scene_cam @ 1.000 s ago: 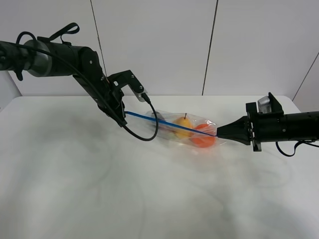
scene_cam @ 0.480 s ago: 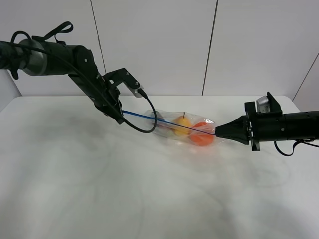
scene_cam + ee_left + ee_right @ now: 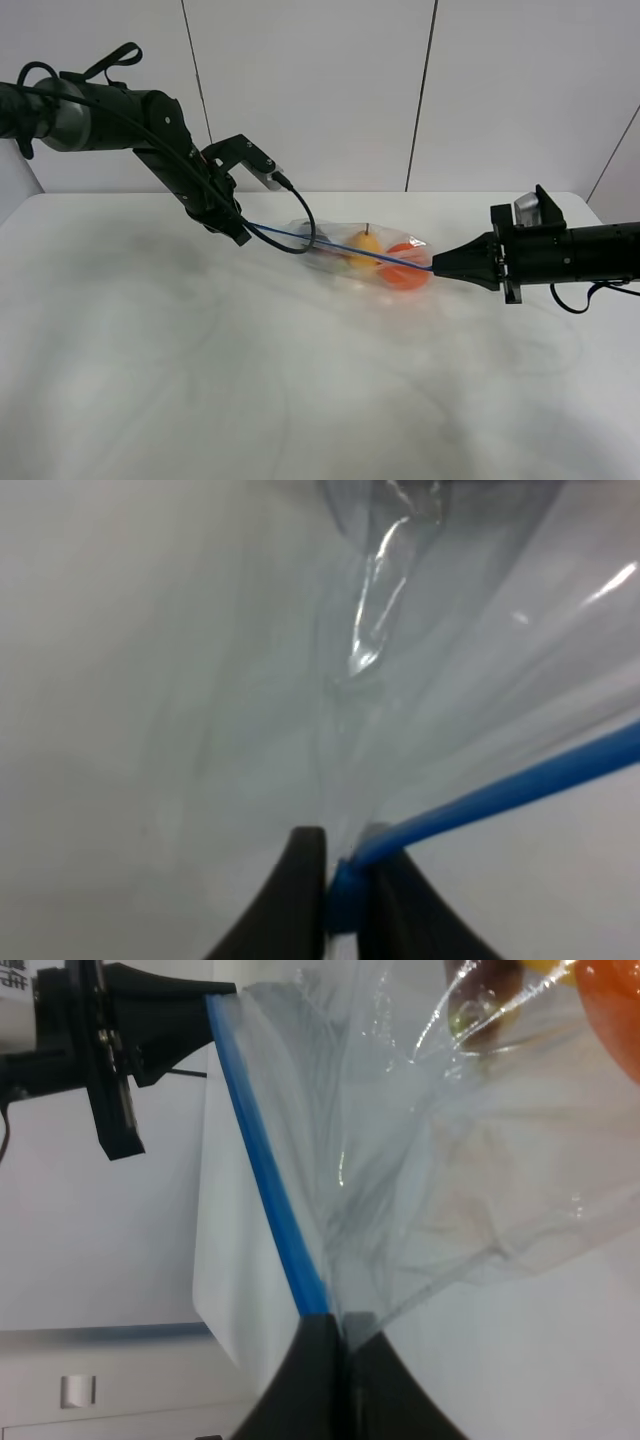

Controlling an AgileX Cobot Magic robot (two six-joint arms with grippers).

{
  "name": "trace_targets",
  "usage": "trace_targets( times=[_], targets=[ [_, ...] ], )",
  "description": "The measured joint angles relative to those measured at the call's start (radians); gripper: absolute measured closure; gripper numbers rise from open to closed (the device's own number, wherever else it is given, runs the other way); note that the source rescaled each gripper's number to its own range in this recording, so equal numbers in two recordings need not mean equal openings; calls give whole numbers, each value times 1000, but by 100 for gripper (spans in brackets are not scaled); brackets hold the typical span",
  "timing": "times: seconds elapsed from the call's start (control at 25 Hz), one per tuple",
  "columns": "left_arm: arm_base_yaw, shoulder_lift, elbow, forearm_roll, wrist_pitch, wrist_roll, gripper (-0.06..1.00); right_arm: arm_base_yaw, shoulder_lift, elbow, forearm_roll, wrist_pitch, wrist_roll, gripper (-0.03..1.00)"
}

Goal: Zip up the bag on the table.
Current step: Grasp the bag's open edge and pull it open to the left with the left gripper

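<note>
The bag (image 3: pixel 372 262) sits toward the far edge of the bench (image 3: pixel 300 400), a little right of the middle. It is clear crinkled plastic with a yellow fruit (image 3: pixel 367 245), an orange fruit (image 3: pixel 405 270) and something dark (image 3: pixel 325 260) showing through. Its blue zipper strip (image 3: pixel 340 250) is pulled into a straight line, higher at the left end than at the right, and the pouch sags below it toward the bench top. Whether the pouch rests on the surface cannot be told.

At the strip's left end, the left fingers (image 3: pixel 238 234) are pinched on it. The left wrist view shows the blue end (image 3: pixel 345 890) squeezed between the two black fingers (image 3: pixel 300 890), with plastic film fanning away from them. At the other end, the right fingers (image 3: pixel 447 265) are pressed together on the strip — in the right wrist view the blue line (image 3: pixel 270 1200) runs straight into the seam between them (image 3: pixel 295 1385), and the orange fruit (image 3: pixel 612 995) shows at the frame's corner.

A black cable (image 3: pixel 300 245) from the left arm (image 3: pixel 150 120) loops down in front of the bag's left end. The right arm (image 3: pixel 570 255) lies level over the bench's far right corner — behind both stands a wall of pale panels (image 3: pixel 320 90).
</note>
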State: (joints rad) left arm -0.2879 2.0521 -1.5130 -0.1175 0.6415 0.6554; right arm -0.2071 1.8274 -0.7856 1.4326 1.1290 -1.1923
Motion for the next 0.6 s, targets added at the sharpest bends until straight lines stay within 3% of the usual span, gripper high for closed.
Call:
trace_targets(
  times=[0.12,0.24,0.44,0.6],
  targets=[
    [29,0,0,74,-6,-26,57,-9,-1,0,-39,-9,0,97],
    [43,0,0,89,-8,-49,42,-9,-2,0,-46,-14,0,97],
    [41,0,0,80,-8,-115,35,-9,-2,0,-48,-14,0,97],
    [40,0,0,80,-8,-246,34,-9,-2,0,-50,-14,0,97]
  ],
)
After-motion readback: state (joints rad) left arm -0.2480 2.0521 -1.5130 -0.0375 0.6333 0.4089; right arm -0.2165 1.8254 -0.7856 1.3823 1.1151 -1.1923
